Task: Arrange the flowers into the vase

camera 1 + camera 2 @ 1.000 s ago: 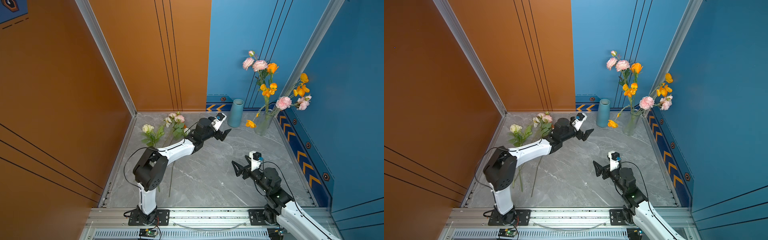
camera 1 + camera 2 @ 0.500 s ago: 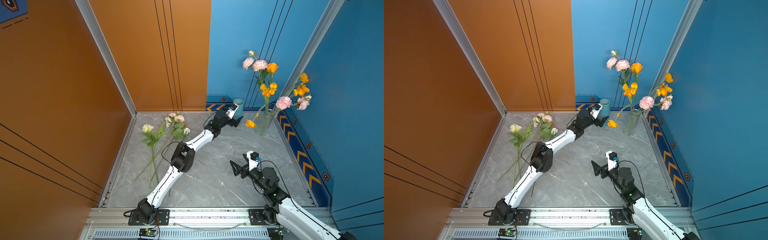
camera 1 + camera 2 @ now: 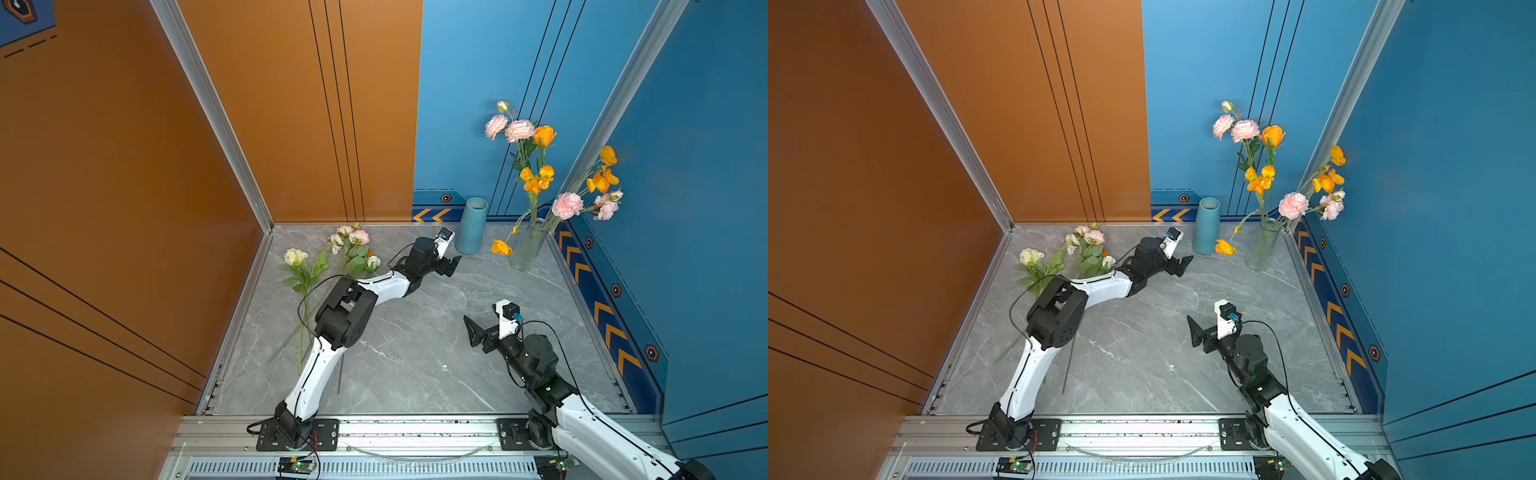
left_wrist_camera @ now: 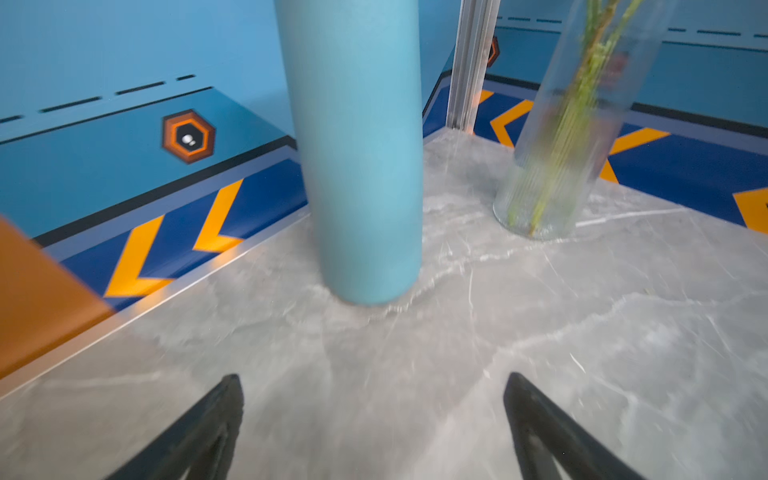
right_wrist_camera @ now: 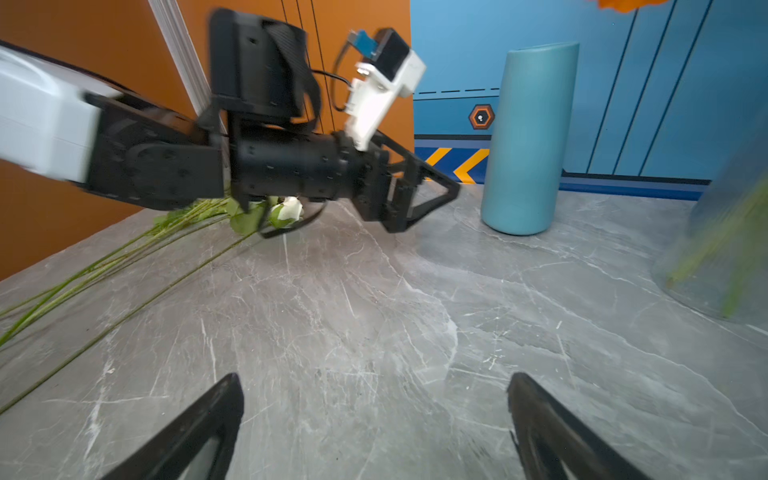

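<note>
left gripper: hanging low over the marble table, jaws standing wide apart and gripping nothing; pointing at the teal cylinder, near it but not touching. In the left wrist view, black fingers spreading with only bare marble between them.
right gripper: hovering over the right half of the table, well apart from both vessels. Jaws gaping wide and carrying nothing, facing toward the left arm in the right wrist view.
loose flowers: lying flat on the marble near the back left corner, beside the orange wall. Cream bloom and pink cluster pointing toward the back, green stems trailing toward the front rail and partly passing under the left arm.
arranged flowers: standing in the glass vase, pink and orange blooms fanning out high against the blue walls in both top views. One orange bloom drooping low on the side toward the teal cylinder.
glass vase: standing upright in the back right corner, green stems showing through the glass; appearing blurred in both wrist views.
teal cylinder: standing upright by the back wall, sitting between the left gripper and the glass vase, touching neither.
</note>
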`<state>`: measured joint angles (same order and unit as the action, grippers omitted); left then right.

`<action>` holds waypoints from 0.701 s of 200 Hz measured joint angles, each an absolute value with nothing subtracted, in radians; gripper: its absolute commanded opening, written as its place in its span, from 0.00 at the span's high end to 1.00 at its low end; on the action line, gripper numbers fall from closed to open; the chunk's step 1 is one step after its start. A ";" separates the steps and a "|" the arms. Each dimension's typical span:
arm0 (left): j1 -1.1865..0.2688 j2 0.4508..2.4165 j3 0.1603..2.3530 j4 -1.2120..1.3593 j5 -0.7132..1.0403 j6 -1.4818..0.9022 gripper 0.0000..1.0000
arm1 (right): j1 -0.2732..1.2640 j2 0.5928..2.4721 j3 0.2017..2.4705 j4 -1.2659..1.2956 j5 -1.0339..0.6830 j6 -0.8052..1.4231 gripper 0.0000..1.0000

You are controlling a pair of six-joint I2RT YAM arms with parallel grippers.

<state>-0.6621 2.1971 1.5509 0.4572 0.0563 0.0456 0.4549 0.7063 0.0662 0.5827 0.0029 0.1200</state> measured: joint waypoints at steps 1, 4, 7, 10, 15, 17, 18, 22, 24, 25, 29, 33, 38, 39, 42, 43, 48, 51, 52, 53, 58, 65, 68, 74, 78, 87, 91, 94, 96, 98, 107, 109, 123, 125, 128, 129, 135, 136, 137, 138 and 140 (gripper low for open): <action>-0.662 2.188 1.542 0.457 0.055 0.046 0.02 | 0.454 0.709 0.066 0.585 0.004 0.120 0.00; -0.661 2.150 1.510 0.453 0.050 0.046 0.02 | 0.450 0.721 0.067 0.595 0.008 0.121 0.00; -0.660 2.097 1.469 0.445 0.047 0.043 0.02 | 0.444 0.751 0.073 0.601 0.011 0.123 0.00; -0.659 2.060 1.441 0.439 0.043 0.043 0.02 | 0.439 0.766 0.077 0.604 0.014 0.124 0.00; -0.658 1.987 1.393 0.427 0.039 0.043 0.02 | 0.429 0.817 0.095 0.606 0.015 0.125 0.00; -0.657 1.964 1.381 0.422 0.039 0.043 0.02 | 0.426 0.836 0.103 0.608 0.017 0.127 0.00; -0.657 1.940 1.368 0.417 0.038 0.043 0.02 | 0.425 0.844 0.107 0.609 0.018 0.127 0.00; -0.656 1.890 1.340 0.408 0.036 0.043 0.02 | 0.420 0.895 0.128 0.613 0.025 0.128 0.00; -0.655 1.860 1.327 0.400 0.035 0.043 0.02 | 0.417 0.918 0.139 0.617 0.025 0.127 0.00; -0.655 1.839 1.317 0.395 0.034 0.043 0.02 | 0.417 0.929 0.143 0.618 0.025 0.128 0.00; -0.654 1.787 1.296 0.384 0.032 0.043 0.02 | 0.414 0.978 0.163 0.629 0.031 0.127 0.00; -0.654 1.733 1.277 0.369 0.028 0.043 0.02 | 0.413 1.021 0.181 0.639 0.030 0.127 0.00; -0.654 1.676 1.259 0.353 0.026 0.044 0.02 | 0.413 1.072 0.204 0.657 0.031 0.126 0.00; -0.654 1.666 1.256 0.351 0.025 0.044 0.02 | 0.413 1.080 0.208 0.659 0.031 0.126 0.00; -0.654 1.636 1.248 0.342 0.025 0.044 0.02 | 0.413 1.104 0.218 0.667 0.031 0.125 0.00; -0.654 1.623 1.244 0.338 0.025 0.044 0.02 | 0.413 1.109 0.221 0.669 0.031 0.125 0.00; -0.654 1.572 1.231 0.319 0.024 0.046 0.02 | 0.413 1.148 0.244 0.677 0.031 0.123 0.00; -0.654 1.545 1.224 0.307 0.022 0.048 0.02 | 0.413 1.167 0.256 0.680 0.031 0.122 0.00; -0.654 1.538 1.223 0.304 0.022 0.047 0.02 | 0.413 1.179 0.264 0.681 0.031 0.122 0.00; -0.654 1.524 1.220 0.298 0.022 0.048 0.02 | 0.413 1.184 0.267 0.681 0.031 0.121 0.00; -0.655 1.488 1.213 0.278 0.022 0.053 0.02 | 0.413 1.216 0.294 0.681 0.031 0.119 0.00; -0.655 1.445 1.208 0.242 0.022 0.063 0.02 | 0.418 1.259 0.335 0.674 0.031 0.116 0.00; -0.654 1.431 1.207 0.228 0.023 0.067 0.02 | 0.421 1.278 0.356 0.667 0.032 0.111 0.00; -0.655 1.405 1.204 0.201 0.023 0.078 0.02 | 0.428 1.317 0.400 0.661 0.033 0.104 0.00; -0.654 1.391 1.203 0.180 0.024 0.085 0.02 | 0.436 1.343 0.433 0.655 0.036 0.100 0.00; -0.654 1.364 1.196 0.141 0.027 0.107 0.02 | 0.459 1.399 0.506 0.632 0.044 0.092 0.00; -0.653 1.356 1.192 0.123 0.029 0.117 0.02 | 0.468 1.420 0.537 0.624 0.051 0.089 0.00; -0.652 1.349 1.188 0.112 0.031 0.125 0.02 | 0.475 1.441 0.564 0.614 0.052 0.088 0.00; -0.651 1.346 1.186 0.104 0.032 0.129 0.02 | 0.480 1.454 0.586 0.604 0.057 0.088 0.00; -0.651 1.345 1.184 0.099 0.032 0.132 0.02 | 0.483 1.463 0.598 0.602 0.059 0.087 0.00; -0.648 1.332 1.167 0.077 0.039 0.157 0.02 | 0.498 1.521 0.682 0.562 0.076 0.085 0.00; -0.648 1.329 1.161 0.075 0.040 0.163 0.02 | 0.501 1.533 0.701 0.552 0.081 0.085 0.00; -0.647 1.316 1.116 0.065 0.054 0.199 0.02 | 0.509 1.620 0.825 0.498 0.130 0.085 0.00; -0.647 1.314 1.108 0.064 0.056 0.204 0.02 | 0.509 1.634 0.842 0.492 0.139 0.085 0.00; -0.647 1.311 1.097 0.064 0.058 0.209 0.02 | 0.509 1.652 0.866 0.479 0.150 0.085 0.00; -0.647 1.310 1.092 0.064 0.059 0.213 0.02 | 0.509 1.655 0.871 0.476 0.154 0.085 0.00; -0.647 1.304 1.068 0.067 0.064 0.220 0.02 | 0.507 1.691 0.915 0.456 0.176 0.085 0.00; -0.647 1.303 1.062 0.066 0.065 0.221 0.02 | 0.506 1.694 0.921 0.454 0.179 0.085 0.00; -0.647 1.302 1.059 0.066 0.066 0.222 0.02 | 0.506 1.698 0.925 0.452 0.183 0.085 0.00; -0.647 1.301 1.053 0.066 0.067 0.224 0.02 | 0.506 1.707 0.935 0.448 0.187 0.085 0.00; -0.647 1.297 1.044 0.067 0.070 0.225 0.02 | 0.505 1.716 0.945 0.443 0.191 0.085 0.00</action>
